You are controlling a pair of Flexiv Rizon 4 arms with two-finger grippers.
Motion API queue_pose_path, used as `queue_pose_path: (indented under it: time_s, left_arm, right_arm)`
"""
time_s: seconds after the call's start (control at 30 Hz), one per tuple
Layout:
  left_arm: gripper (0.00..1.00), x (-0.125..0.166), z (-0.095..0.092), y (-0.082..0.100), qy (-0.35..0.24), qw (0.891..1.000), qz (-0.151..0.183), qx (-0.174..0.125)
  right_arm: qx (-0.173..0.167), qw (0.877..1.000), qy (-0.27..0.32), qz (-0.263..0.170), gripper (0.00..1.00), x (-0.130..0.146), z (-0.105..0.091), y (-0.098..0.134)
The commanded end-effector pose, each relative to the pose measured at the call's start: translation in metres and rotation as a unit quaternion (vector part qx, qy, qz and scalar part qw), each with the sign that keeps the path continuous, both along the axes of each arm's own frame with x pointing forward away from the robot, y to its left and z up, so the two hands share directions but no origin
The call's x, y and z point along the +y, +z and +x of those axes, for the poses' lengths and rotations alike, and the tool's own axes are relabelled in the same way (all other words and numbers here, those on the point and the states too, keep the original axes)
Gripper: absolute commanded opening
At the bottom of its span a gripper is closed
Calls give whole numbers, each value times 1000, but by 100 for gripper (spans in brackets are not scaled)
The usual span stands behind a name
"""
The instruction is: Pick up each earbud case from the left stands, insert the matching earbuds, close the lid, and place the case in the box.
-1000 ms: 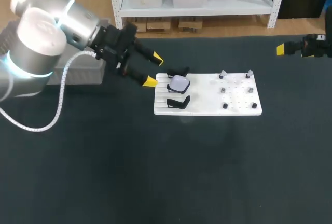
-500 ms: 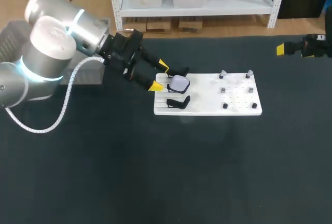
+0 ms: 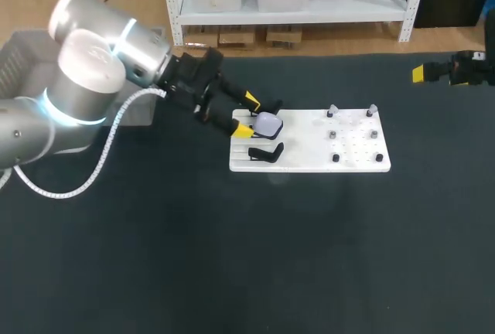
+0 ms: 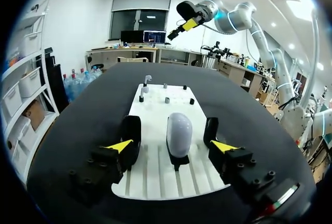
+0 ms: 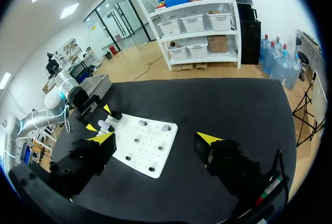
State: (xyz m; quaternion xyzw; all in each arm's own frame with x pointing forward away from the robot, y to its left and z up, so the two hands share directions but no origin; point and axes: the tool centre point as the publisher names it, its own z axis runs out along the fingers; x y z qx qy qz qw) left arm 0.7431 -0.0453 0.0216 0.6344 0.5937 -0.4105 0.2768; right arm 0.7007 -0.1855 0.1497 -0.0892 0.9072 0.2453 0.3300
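Note:
A pale, rounded earbud case (image 3: 267,124) stands upright on a black stand at the left end of the white board (image 3: 309,162). A second black stand (image 3: 267,151) just in front of it holds nothing. My left gripper (image 3: 247,116) is open, with one yellow tip on each side of the case. In the left wrist view the case (image 4: 179,133) sits between the fingers (image 4: 120,145) with a gap on both sides. Two small earbuds (image 3: 332,109) (image 3: 372,108) perch on pegs at the board's far edge. My right gripper (image 3: 418,73) hangs open at the far right, well away from the board.
Several small dark pegs (image 3: 353,142) dot the right half of the board. A grey box (image 3: 23,48) sits at the table's left edge, behind my left arm. From the right wrist view the board (image 5: 136,154) lies ahead of the open gripper (image 5: 155,138).
My left arm has moved right towards the board, so that its fingers now flank the case. The right arm and the case have not moved.

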Motion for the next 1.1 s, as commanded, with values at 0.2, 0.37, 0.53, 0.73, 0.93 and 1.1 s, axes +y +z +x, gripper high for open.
queue_pose_path:
  time_s: [0.2,0.37,0.53,0.73,0.93,1.1]
  left_arm:
    - [86,-5,-2,-6,0,1000,-8,-1]
    - [85,-10,-4,-4,-7,1000,-13,-6]
    - [86,-13,-9,-4,-12,1000,-14,-8]
    - [82,-15,-12,-6,-12,1000,-16,-9]
    - [69,-15,-12,-6,-4,1000,-17,-14]
    - [67,-14,-15,-4,-2,1000,-19,-18]
  right_arm:
    - [0,1000,0,0,100,0,0,0]
    - [0,1000,0,0,100,0,0,0]
    - [0,1000,0,0,100,0,0,0]
    - [0,1000,0,0,100,0,0,0]
    - [0,1000,0,0,100,0,0,0]
    - [0,1000,0,0,100,0,0,0]
